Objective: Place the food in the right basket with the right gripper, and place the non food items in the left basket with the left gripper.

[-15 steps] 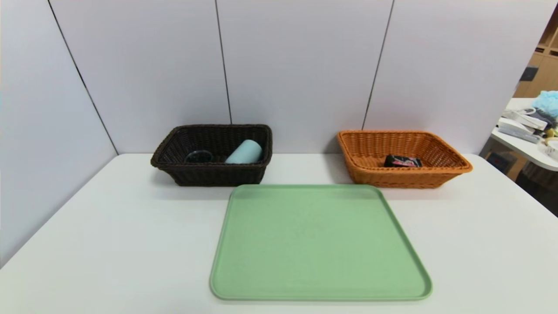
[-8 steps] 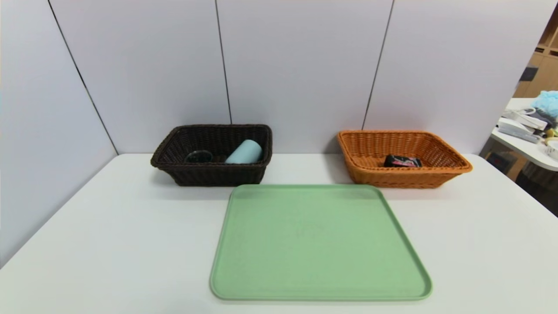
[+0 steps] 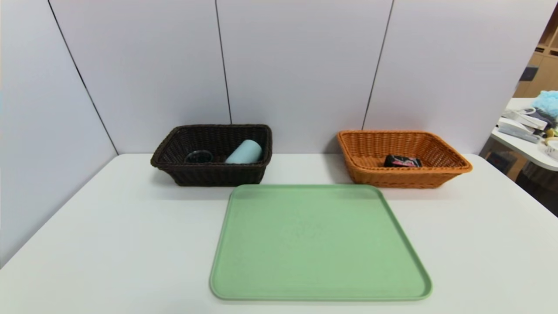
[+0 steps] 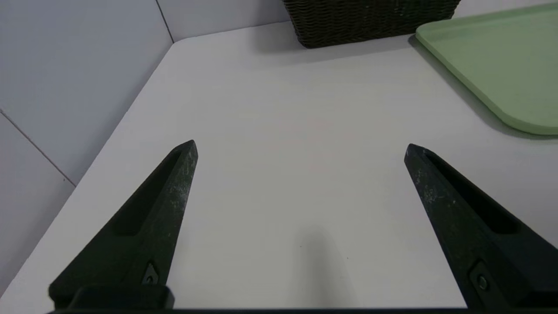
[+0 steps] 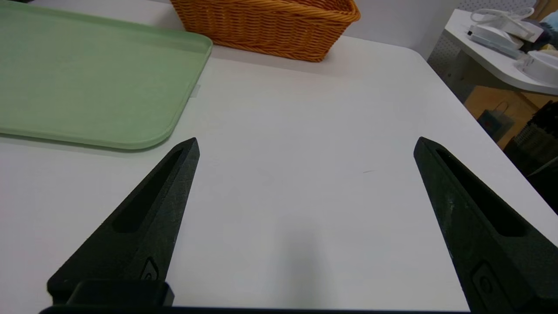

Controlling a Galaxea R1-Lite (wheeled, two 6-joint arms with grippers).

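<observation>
The dark brown left basket [image 3: 209, 173] stands at the back of the table and holds a blue-grey tumbler [image 3: 244, 152] lying on its side and a small clear glass cup [image 3: 199, 156]. In the orange right basket [image 3: 436, 176] lies the food, a black packet [image 3: 402, 161] with a red-pink top. Neither arm shows in the head view. My left gripper [image 4: 301, 148] hangs open over bare table, near the front left, with the left basket [image 4: 370, 19] far ahead. My right gripper [image 5: 306, 144] is open over bare table at the front right, the right basket [image 5: 270, 26] ahead of it.
A bare green tray [image 3: 318, 244] lies in the middle of the white table, also seen as the tray [image 4: 501, 65] and the tray [image 5: 87, 83] from the wrists. Grey wall panels close the back and left. A side table with clutter [image 3: 529, 126] stands at the right.
</observation>
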